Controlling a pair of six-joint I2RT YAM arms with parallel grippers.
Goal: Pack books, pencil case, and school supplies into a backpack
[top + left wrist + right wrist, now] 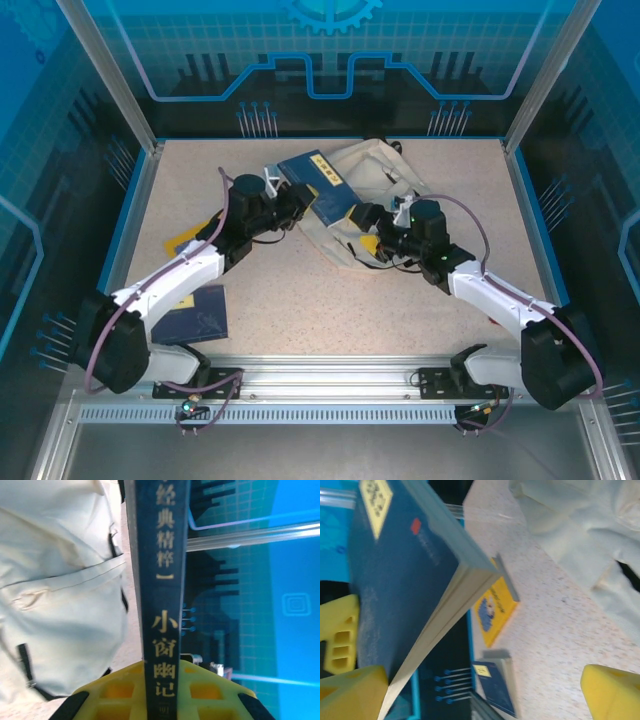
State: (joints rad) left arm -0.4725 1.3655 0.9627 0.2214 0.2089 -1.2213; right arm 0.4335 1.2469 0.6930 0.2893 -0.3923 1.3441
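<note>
Over the left edge of the backpack (385, 165), left hand (160, 692) is clenched on a dark blue book (316, 178) (gold lettering down the spine), held up off the counter (330, 300). Right hand (481, 692) is released, fingers spread, just beside that book and apparently touching nothing. Yellow book (495, 610) and another blue book (195, 315) lie flat on the counter, left side.
</note>
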